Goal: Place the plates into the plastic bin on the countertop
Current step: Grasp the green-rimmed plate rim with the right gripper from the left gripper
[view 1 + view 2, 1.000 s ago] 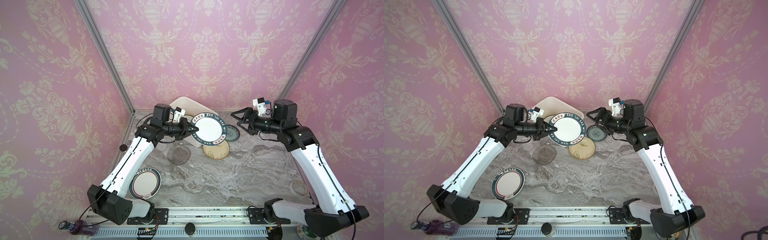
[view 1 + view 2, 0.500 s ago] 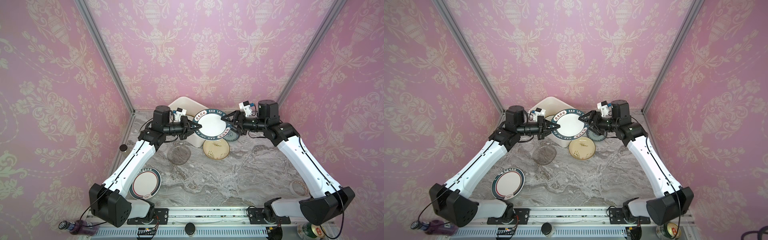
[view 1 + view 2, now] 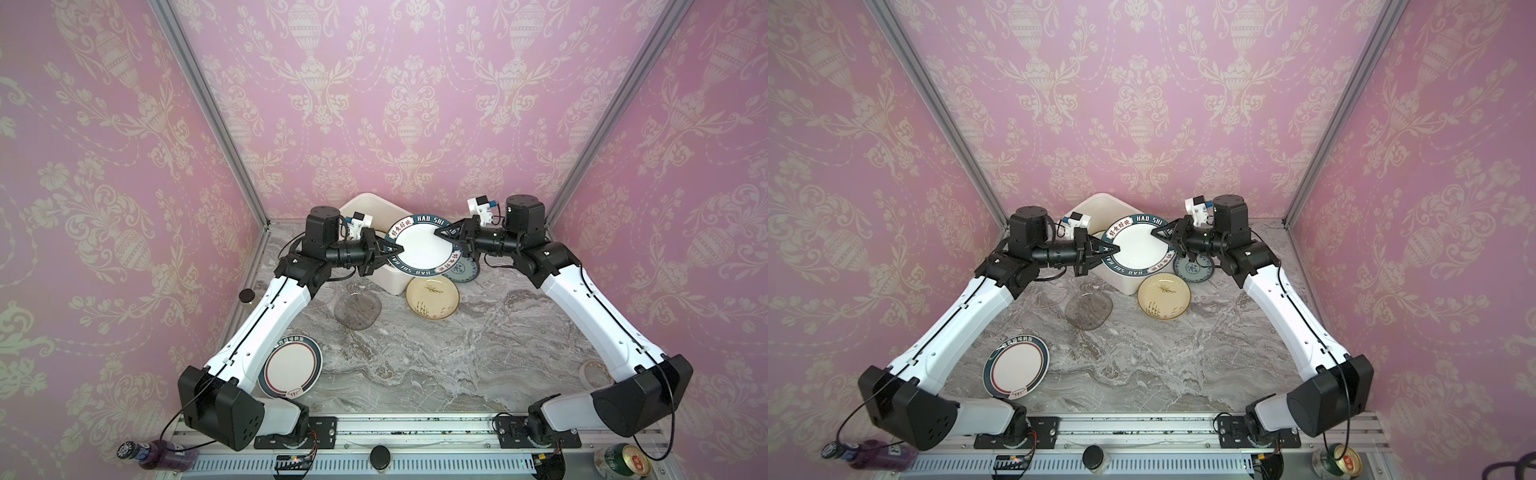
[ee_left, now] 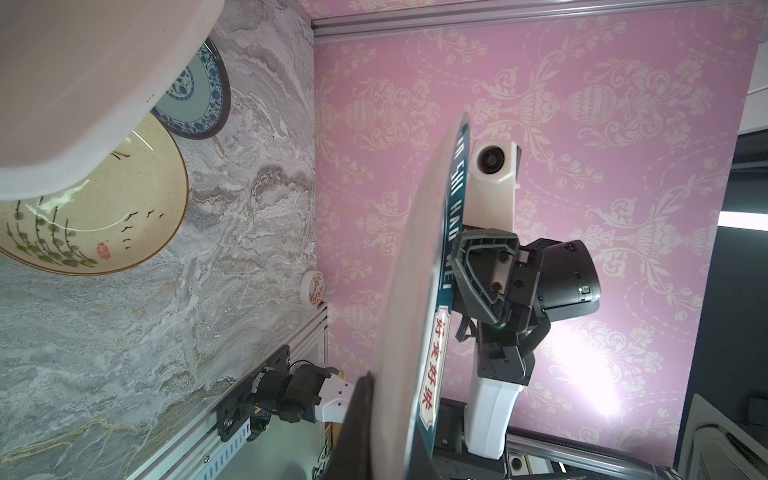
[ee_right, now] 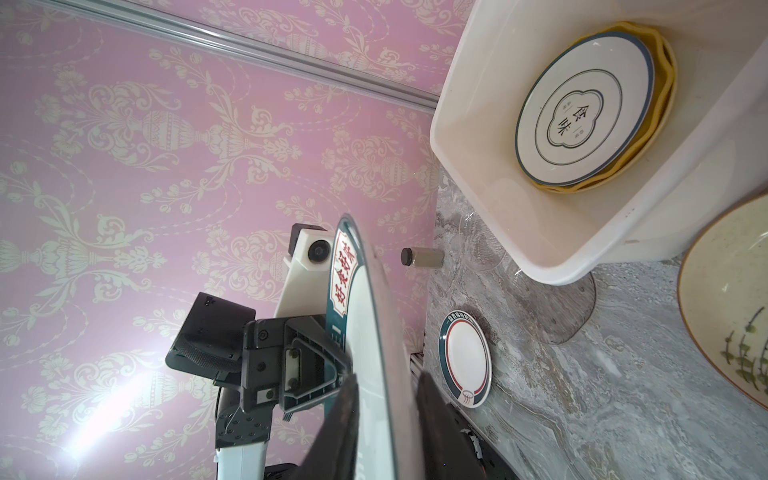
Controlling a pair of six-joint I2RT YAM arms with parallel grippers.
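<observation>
Left gripper (image 3: 397,250) clamps the big dark-rimmed plate (image 3: 424,249), tilted over the plastic bin (image 3: 365,198). Right gripper (image 3: 439,232) straddles the opposite rim, and I can't tell if it pinches. Cream plate (image 3: 432,297), blue patterned plate (image 3: 465,270) and glass plate (image 3: 357,309) crowd the tabletop (image 3: 457,353) beside the bin.

White arm links (image 3: 272,318), black rounded joints (image 3: 220,409)

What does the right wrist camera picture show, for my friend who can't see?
A big teal-rimmed plate is held up edge-on, the left gripper clamping its far rim and the right gripper straddling the near rim. Beyond it, the white bin holds a white plate stacked on a yellow plate.
</observation>
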